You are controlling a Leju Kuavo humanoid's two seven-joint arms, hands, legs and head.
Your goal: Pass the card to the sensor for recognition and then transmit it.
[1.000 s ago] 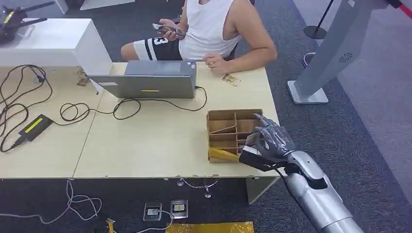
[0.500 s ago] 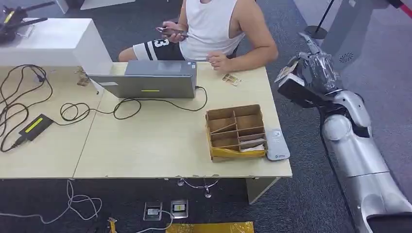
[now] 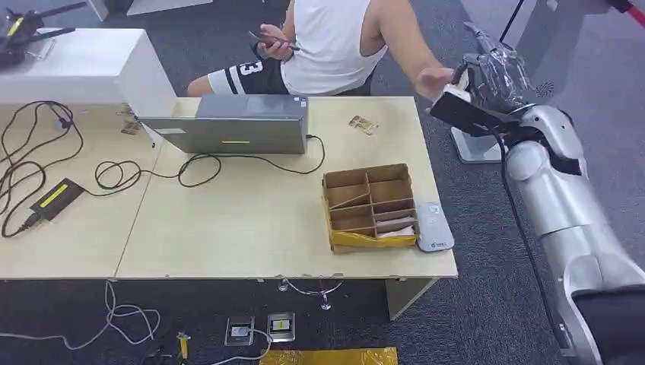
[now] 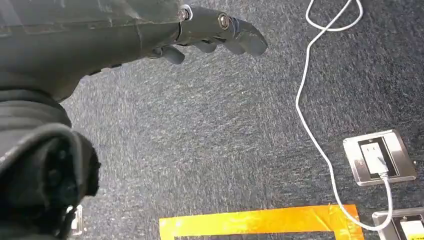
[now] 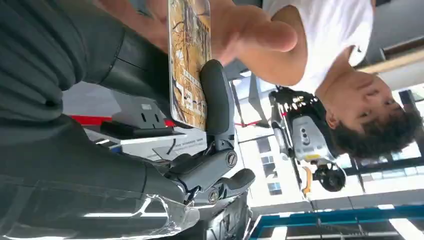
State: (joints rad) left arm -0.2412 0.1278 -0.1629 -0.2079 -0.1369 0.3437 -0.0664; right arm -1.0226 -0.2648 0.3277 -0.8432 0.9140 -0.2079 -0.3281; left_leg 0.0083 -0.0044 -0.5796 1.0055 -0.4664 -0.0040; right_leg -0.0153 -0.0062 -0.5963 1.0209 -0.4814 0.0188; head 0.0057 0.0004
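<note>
Once the right hand (image 3: 493, 76), pinching the card (image 5: 188, 60), had been swung from the sensor (image 3: 433, 226) toward one o'clock, a person's hand (image 3: 433, 78) was met, so handover seemed imminent.

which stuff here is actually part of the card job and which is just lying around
Part of the job:
- card, held in the right robot hand
- sensor on the table edge
- person's hand reaching for the card

Lying about:
- laptop
- cardboard organizer
- cables
- power adapter
</note>
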